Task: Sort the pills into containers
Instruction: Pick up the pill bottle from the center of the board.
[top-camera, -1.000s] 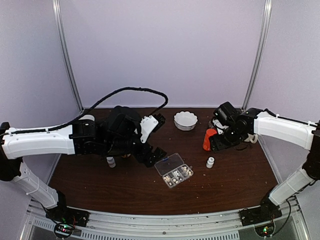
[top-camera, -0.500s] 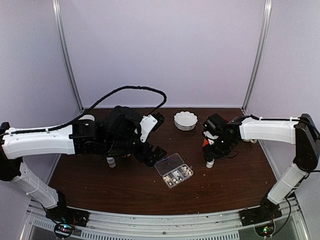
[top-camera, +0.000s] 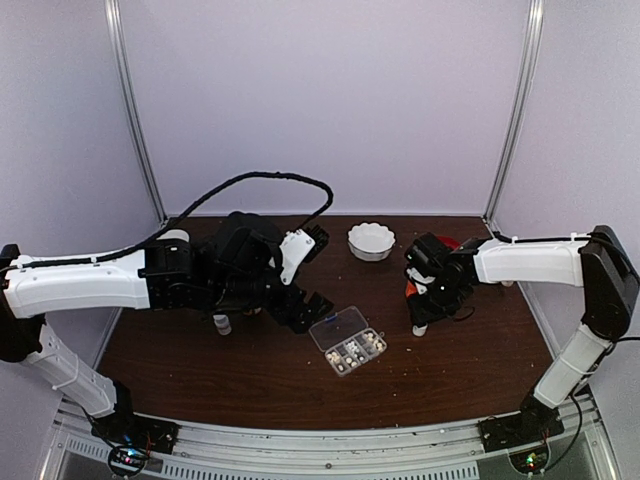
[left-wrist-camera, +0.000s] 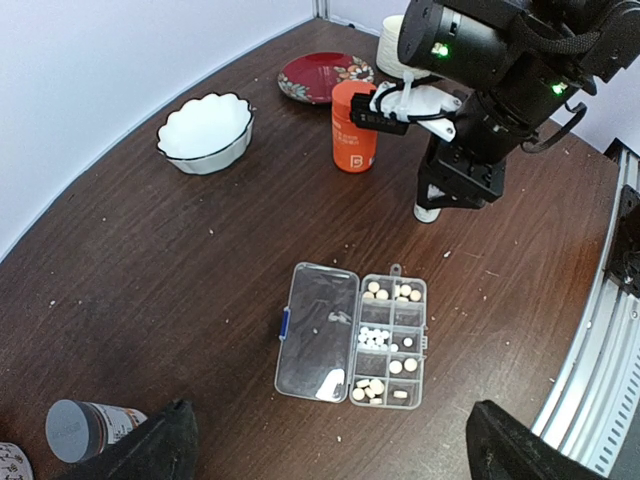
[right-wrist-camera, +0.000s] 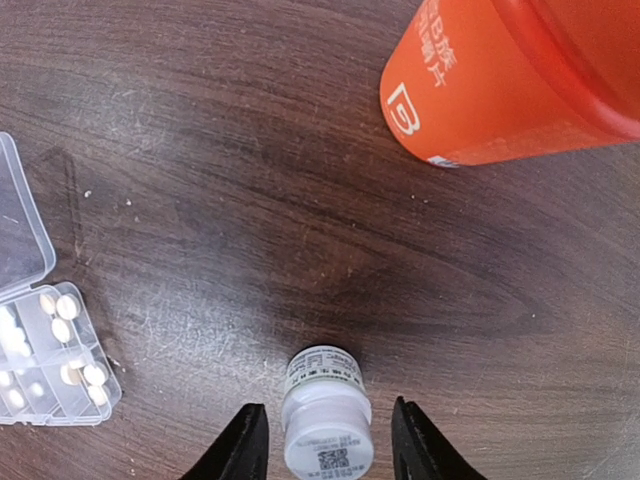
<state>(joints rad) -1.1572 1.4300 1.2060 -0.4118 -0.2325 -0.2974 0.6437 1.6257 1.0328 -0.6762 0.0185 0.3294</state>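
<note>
The clear organizer box (top-camera: 348, 340) lies open on the brown table, lid flat to its left. Pills (left-wrist-camera: 375, 338), whitish and tan, sit in several of its compartments; the box also shows in the right wrist view (right-wrist-camera: 40, 350). My left gripper (left-wrist-camera: 335, 450) hovers above the box, open and empty. My right gripper (right-wrist-camera: 328, 450) is open, one finger on each side of a small white bottle (right-wrist-camera: 325, 425) standing upright to the right of the box, without touching it. The right gripper (top-camera: 425, 305) comes down over that bottle (top-camera: 420, 328).
An orange cylindrical bottle (left-wrist-camera: 353, 127) stands just behind the right gripper. A white scalloped bowl (top-camera: 371, 240) is at the back. A red plate (left-wrist-camera: 325, 77) is at the back right. A second small white bottle (top-camera: 221, 323) and a grey-capped bottle (left-wrist-camera: 85, 430) stand under the left arm.
My right arm has swung left and down from beside the orange bottle until its open fingers straddle the small white bottle. The left arm and the box have not moved.
</note>
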